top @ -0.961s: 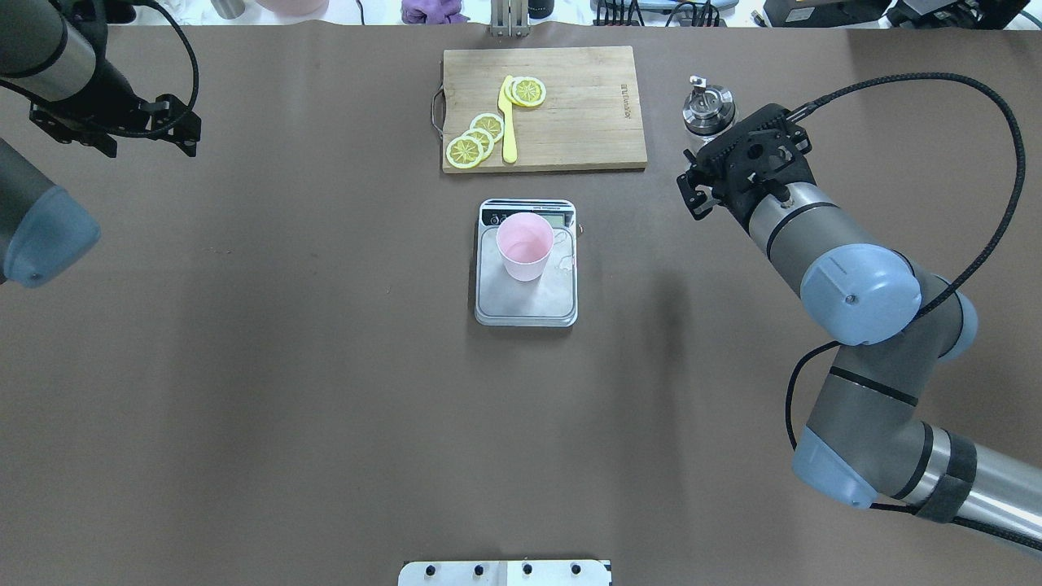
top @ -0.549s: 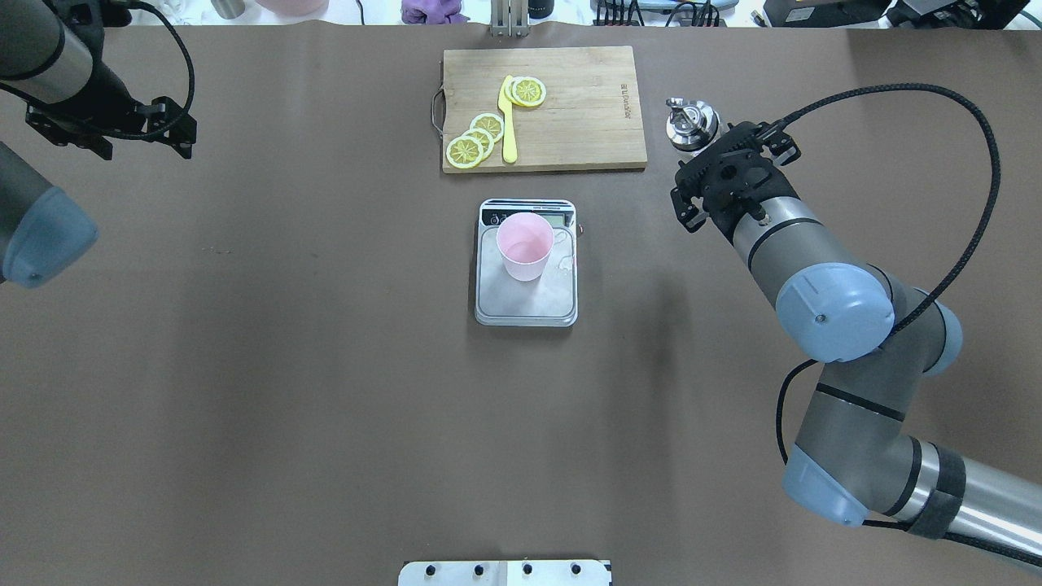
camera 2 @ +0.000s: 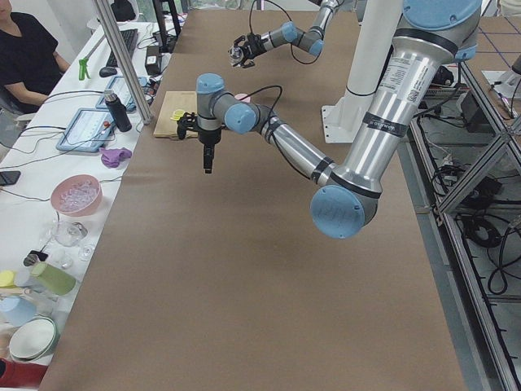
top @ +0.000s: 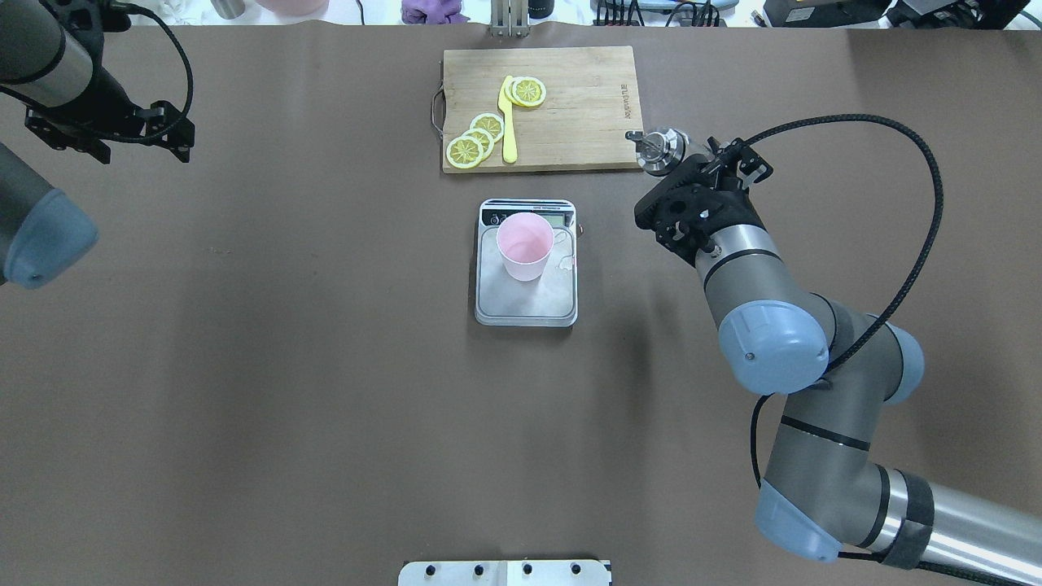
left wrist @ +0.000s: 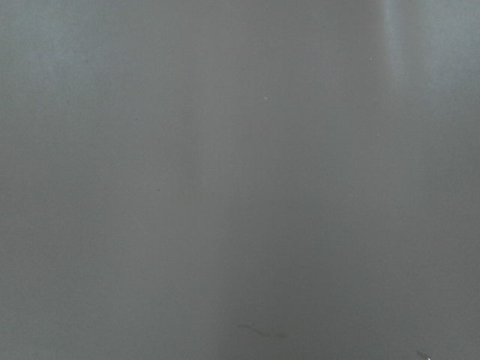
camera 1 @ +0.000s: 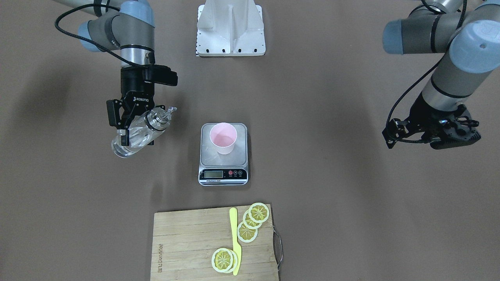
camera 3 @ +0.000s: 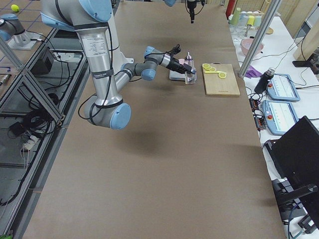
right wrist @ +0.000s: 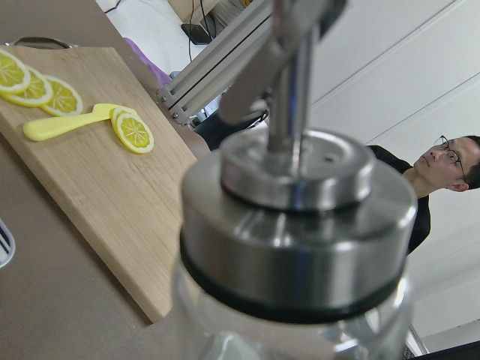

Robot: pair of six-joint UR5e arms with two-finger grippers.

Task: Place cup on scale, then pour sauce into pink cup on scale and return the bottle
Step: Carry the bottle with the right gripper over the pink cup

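The pink cup (top: 525, 245) stands upright on the steel platform of the scale (top: 526, 305), mid-table; it also shows from the front as the cup (camera 1: 223, 137) on the scale (camera 1: 223, 175). My right gripper (camera 1: 131, 132) is shut on the clear glass bottle (camera 1: 150, 125). It holds the bottle off the table, tilted, with the spout towards the scale. From overhead the bottle's metal cap (top: 659, 151) sits to the right of the scale, by the board's corner. The cap (right wrist: 296, 217) fills the right wrist view. The clear sauce shows in the glass. My left gripper (camera 1: 453, 141) hangs far off at the side; it is empty, but I cannot tell whether it is open or shut.
A wooden cutting board (top: 570, 114) with lemon slices (top: 476, 138) and a yellow knife (top: 508, 122) lies behind the scale. The robot's base plate (camera 1: 230, 29) is at the near edge. A person (camera 2: 28, 57) sits beyond the table's end among clutter.
My right gripper has carried the bottle left and nearer, from beside the board's right edge towards the scale, and tilted it. The left arm has hardly moved.
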